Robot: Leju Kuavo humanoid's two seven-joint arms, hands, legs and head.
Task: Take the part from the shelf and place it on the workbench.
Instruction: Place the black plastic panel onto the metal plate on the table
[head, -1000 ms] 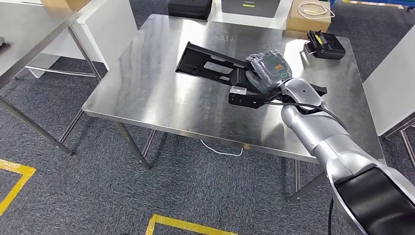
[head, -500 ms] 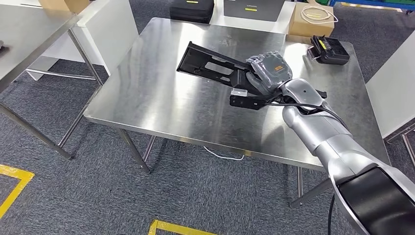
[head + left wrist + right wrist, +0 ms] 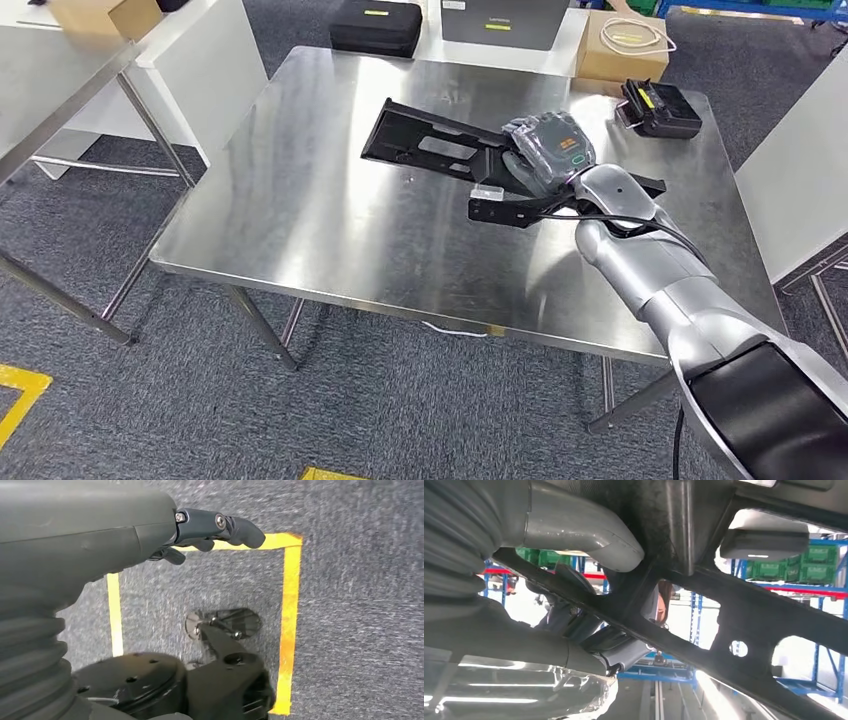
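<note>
**Q:** Where's the part?

**A:** Part (image 3: 430, 145) is in my right hand (image 3: 548, 150), held above the steel workbench (image 3: 320, 210), over its far-right area. My fingers are clamped round its mid section. From the head view I can't tell whether any edge touches the top yet.

**Q:** What's it look like?

**A:** Long, flat, black frame w/ several cut-out slots. One end runs out toward the bench's far-left, the other pokes out behind my wrist. A narrower black bar sits along its near side. In the right wrist view the part (image 3: 744, 615) crosses as dark bars w/ openings and one small round hole; my thumb (image 3: 589, 535) lies against it.

**Q:** Left hand?

**A:** Left hand (image 3: 200, 530) hangs by my side over grey carpet (image 3: 360, 580) w/ yellow tape lines (image 3: 290, 625). Fingers curled in, nothing in them.

**Q:** Any containers?

**A:** Cardboard box (image 3: 625, 45) past the far edge, w/ a coil of pale cable (image 3: 632, 34) on top. A closed black case (image 3: 377, 26) too, contents hidden. On the far-right corner of the bench, a small black device w/ a yellow label (image 3: 660, 108), well apart from the part. Another table (image 3: 60, 90) stands to the left, w/ a second cardboard box (image 3: 92, 14) on it.
</note>
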